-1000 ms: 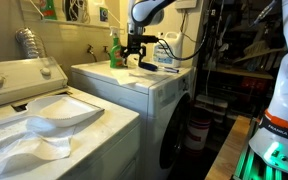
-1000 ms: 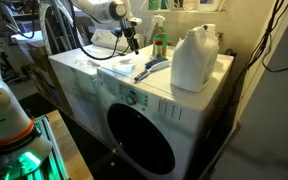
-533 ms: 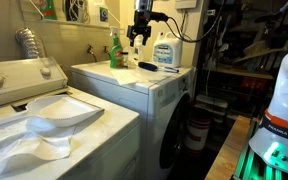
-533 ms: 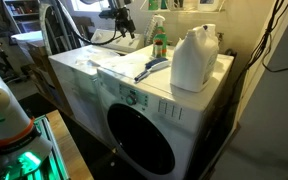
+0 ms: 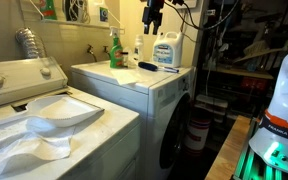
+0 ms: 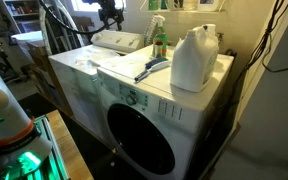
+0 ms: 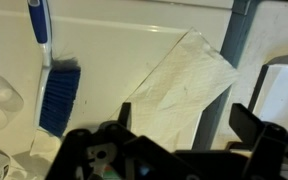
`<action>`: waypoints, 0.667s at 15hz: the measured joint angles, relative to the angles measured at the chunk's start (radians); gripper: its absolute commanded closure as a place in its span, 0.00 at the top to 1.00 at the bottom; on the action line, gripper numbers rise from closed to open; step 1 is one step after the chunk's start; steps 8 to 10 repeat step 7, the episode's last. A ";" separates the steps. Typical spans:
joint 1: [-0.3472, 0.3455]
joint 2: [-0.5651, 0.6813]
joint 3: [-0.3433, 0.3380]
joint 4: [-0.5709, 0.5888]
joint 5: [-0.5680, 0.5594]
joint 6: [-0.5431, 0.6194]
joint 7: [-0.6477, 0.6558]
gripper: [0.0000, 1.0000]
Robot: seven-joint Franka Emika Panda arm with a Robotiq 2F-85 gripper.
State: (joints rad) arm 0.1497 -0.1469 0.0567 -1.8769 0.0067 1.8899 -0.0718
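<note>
- The pincer [image 5: 154, 14] is hanging high above the washing machine [image 5: 119, 78], well up from the jug [image 5: 165, 52], and is gripping nothing.
- In the wrist view its fingers [image 7: 125, 115] are standing wide apart.
- The brush [image 6: 152, 68] is lying flat on the washing machine just beside the jug, apart from the pincer. Its blue bristles are showing in the wrist view.
- A white cloth [image 7: 189, 85] is lying flat on the washing machine near the brush, showing between the fingers in the wrist view. The jug is not showing in that view.
- A green bottle [image 5: 115, 50] is standing upright at the back of the washing machine, near the jug.
</note>
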 measured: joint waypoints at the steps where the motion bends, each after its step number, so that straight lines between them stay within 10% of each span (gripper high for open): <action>1: -0.004 -0.021 0.000 -0.007 0.006 -0.030 -0.006 1.00; 10: -0.025 -0.107 0.000 -0.048 0.010 -0.132 -0.001 1.00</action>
